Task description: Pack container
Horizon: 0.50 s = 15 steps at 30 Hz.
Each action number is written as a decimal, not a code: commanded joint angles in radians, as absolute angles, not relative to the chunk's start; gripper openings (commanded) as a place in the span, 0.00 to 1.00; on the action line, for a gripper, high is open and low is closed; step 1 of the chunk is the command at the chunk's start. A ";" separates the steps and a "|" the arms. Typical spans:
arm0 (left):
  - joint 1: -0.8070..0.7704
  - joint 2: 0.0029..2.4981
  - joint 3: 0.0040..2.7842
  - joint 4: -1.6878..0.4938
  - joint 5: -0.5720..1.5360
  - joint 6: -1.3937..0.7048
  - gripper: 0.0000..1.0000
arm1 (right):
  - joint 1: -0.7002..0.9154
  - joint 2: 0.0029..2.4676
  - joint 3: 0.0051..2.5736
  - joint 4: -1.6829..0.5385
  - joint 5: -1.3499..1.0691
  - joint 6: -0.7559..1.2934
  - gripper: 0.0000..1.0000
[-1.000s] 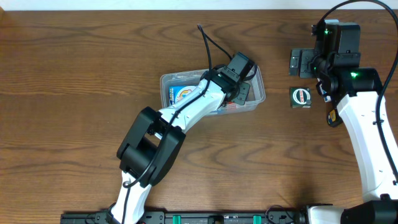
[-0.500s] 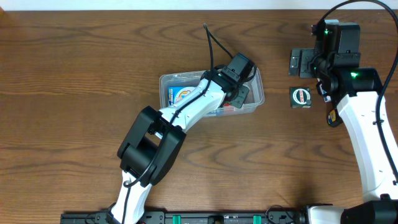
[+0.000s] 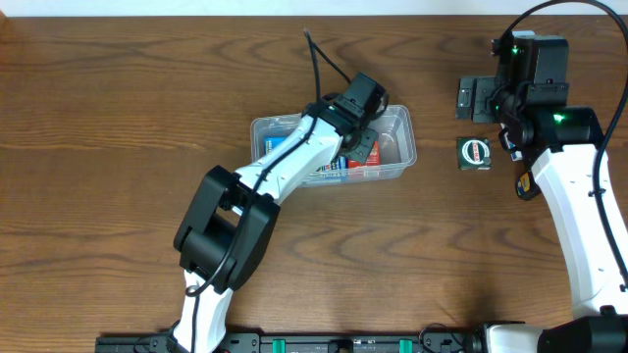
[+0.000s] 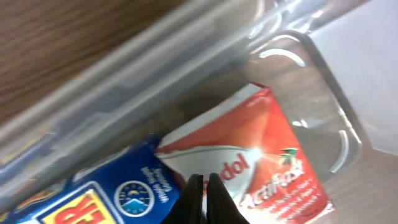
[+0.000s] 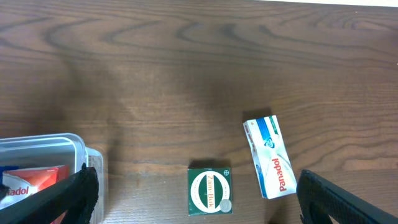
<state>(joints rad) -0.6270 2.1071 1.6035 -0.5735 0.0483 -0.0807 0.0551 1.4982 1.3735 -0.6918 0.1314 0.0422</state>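
Note:
The container [image 3: 402,129], a clear shallow tub, sits mid-table. Inside it lie a red box [image 4: 264,152] and a blue box [image 4: 118,196], side by side. My left gripper [image 3: 361,145] is inside the tub, shut with nothing between its fingers, its tips [image 4: 205,182] over the seam between the two boxes. My right gripper [image 3: 478,98] stands open at the far right, apart from the tub. Below it on the table lie a green Zam-Buk box [image 5: 209,191] and a white Panadol box [image 5: 268,157]. The tub's corner [image 5: 46,146] shows at the left of the right wrist view.
The left arm [image 3: 285,167] lies diagonally over the tub and hides much of its left half. The green box [image 3: 475,153] lies just right of the tub. The white box [image 3: 527,186] is partly under the right arm. A black cable [image 3: 324,64] loops above the tub.
My left gripper has swung a little to the left and toward the far side inside the tub, still shut, uncovering the tub's right end. The right arm has not moved.

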 commanded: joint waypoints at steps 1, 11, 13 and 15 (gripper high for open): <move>-0.622 2.069 1.609 -0.579 0.033 -0.071 0.06 | 0.053 1.491 1.380 -0.692 0.139 0.052 0.99; -0.533 1.966 1.609 -0.651 -0.031 -0.170 0.06 | 0.053 1.491 1.380 -0.692 0.139 0.052 0.99; -0.509 1.963 1.609 -0.699 -0.042 -0.170 0.06 | 0.053 1.491 1.380 -0.692 0.138 0.052 0.99; -0.476 1.959 1.609 -0.753 -0.073 -0.171 0.06 | 0.053 1.491 1.380 -0.692 0.139 0.052 0.99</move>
<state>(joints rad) -0.5053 1.9583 1.6043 -0.7212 -0.0246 -0.1535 0.0551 1.4982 1.3735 -0.6918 0.1314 0.0422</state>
